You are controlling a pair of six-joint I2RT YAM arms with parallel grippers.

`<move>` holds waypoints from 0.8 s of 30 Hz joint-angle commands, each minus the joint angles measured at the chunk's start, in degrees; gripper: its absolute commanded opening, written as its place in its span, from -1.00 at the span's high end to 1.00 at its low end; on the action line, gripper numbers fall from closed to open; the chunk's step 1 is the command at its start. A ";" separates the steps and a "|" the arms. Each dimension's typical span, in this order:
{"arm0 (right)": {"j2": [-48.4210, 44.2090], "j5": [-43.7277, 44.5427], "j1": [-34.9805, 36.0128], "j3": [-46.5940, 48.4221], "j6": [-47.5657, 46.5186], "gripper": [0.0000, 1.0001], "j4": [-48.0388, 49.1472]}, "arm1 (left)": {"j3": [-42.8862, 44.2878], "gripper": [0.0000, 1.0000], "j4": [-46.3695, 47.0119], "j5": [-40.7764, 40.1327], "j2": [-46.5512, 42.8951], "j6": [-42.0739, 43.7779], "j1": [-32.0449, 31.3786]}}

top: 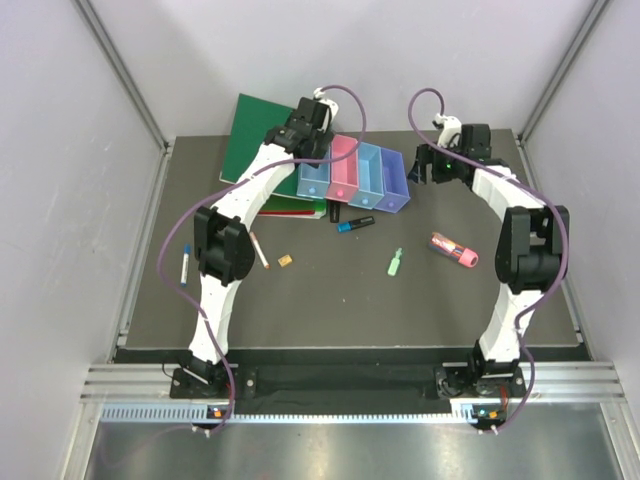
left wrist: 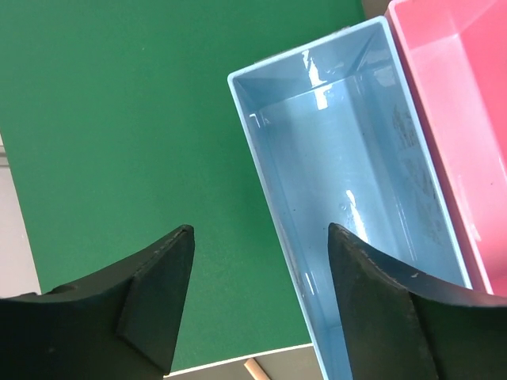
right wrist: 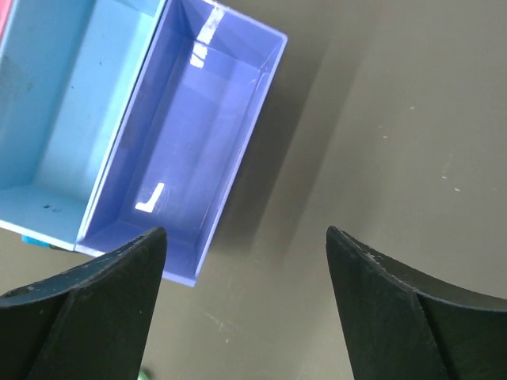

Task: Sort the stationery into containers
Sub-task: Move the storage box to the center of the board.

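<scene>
1. Dark counter (top: 330, 310), closed in by pale walls, carries everything. Its near half is mostly bare, so you have open room there to swing either arm.
2. Green binders (top: 255, 135) lie at the far left corner, partly under the bin row; leave them be.
3. The containers (top: 365, 175), four joined translucent bins, sit midway along the far edge. They look light and slick, so a knock on a rim could shift the whole row.
4. Your left tool (left wrist: 260, 237) hovers over the end light blue bin (left wrist: 348, 182), jaws wide and holding nothing. Your right tool (right wrist: 245, 231) hangs beside the purple bin (right wrist: 186, 158), likewise wide and bare.
5. The chunky pink-red tube (top: 454, 250) lies toward the right edge. It is probably rigid and apt to roll, so grip across its middle.
6. The black-blue marker (top: 355, 225) lies just before the bins, where room is tight.
7. The blue-capped white pen (top: 186, 268) is near the left edge, and the thin pinkish stick (top: 259, 250) is further in. Both look slim and light; pinch them mid-shaft.
8. The small green piece (top: 396, 262) and tiny orange piece (top: 284, 260) lie near the middle. They offer little to hold and may skid.
</scene>
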 commanded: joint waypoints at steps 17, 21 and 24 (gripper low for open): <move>13.42 -5.09 5.54 11.56 1.51 -0.26 4.34 | -2.88 -0.12 3.37 2.24 -0.27 -1.60 -0.15; 14.30 -5.35 5.54 11.56 1.51 0.00 4.86 | -2.97 -0.04 3.37 2.42 -0.19 -1.08 -0.24; 14.75 -5.44 5.54 12.17 1.86 0.22 4.69 | -3.23 0.01 3.46 2.60 -0.27 -1.08 -0.15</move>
